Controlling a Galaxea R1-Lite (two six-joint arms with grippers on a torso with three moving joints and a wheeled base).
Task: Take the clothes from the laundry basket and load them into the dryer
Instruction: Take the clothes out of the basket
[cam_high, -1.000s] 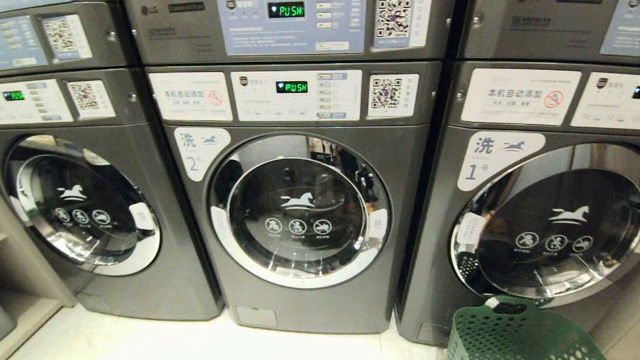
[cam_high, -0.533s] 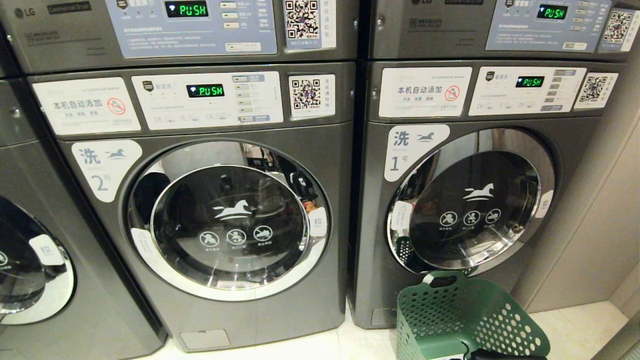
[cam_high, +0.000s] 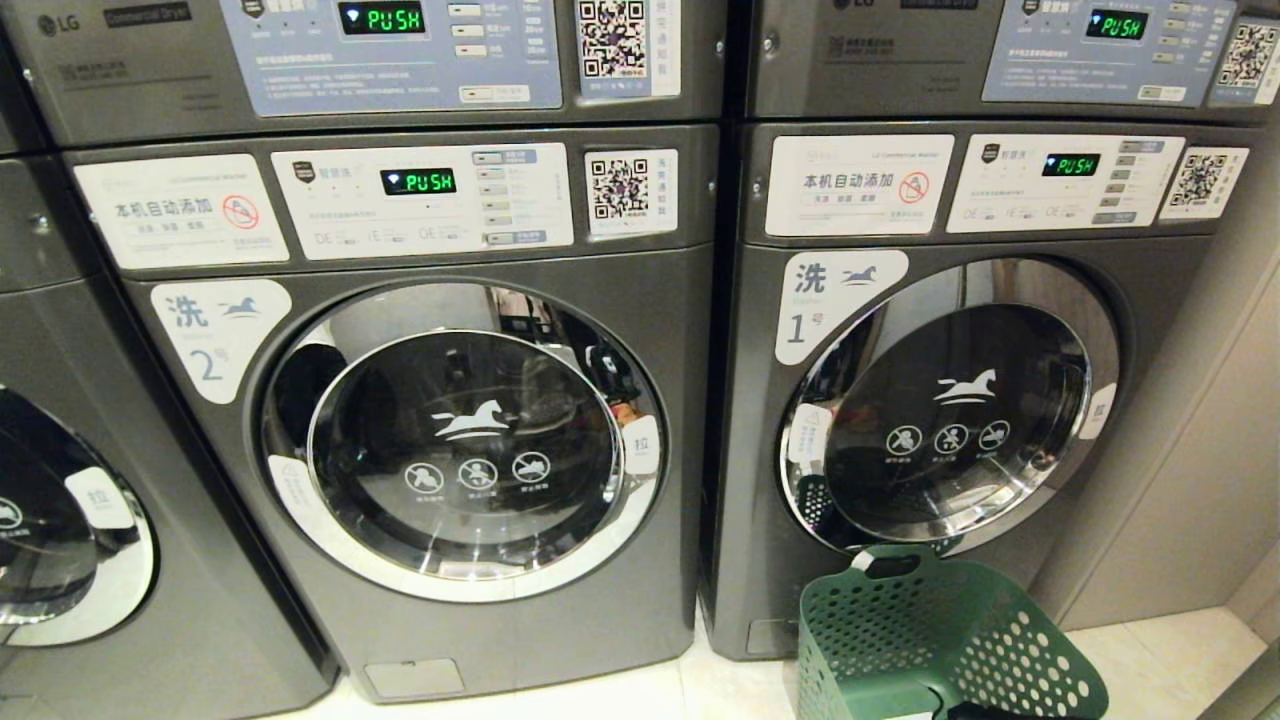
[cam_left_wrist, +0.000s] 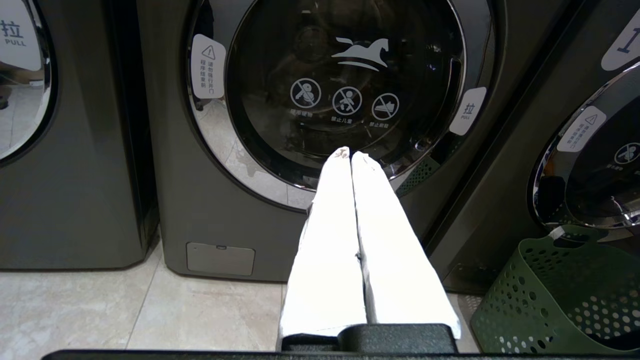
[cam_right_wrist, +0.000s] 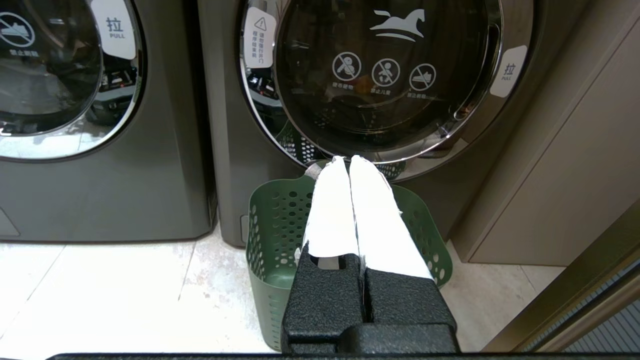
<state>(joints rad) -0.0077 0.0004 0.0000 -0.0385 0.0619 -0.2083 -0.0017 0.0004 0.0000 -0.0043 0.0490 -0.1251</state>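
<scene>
Two grey front-loading machines are standing side by side: machine number 2 (cam_high: 430, 420) on the left, machine number 1 (cam_high: 960, 400) on the right, both with round doors closed. The green laundry basket (cam_high: 940, 640) is sitting on the pale tiled floor (cam_high: 700, 690), just in front of machine number 1, below its door. The left gripper (cam_left_wrist: 351, 155) is pointing toward the door of machine number 2, its white fingers pressed together and holding nothing. The right gripper (cam_right_wrist: 348, 160) is hanging above the basket, fingers likewise closed and empty.

The view has swung right, bringing the green laundry basket (cam_high: 940, 640) further into sight
</scene>
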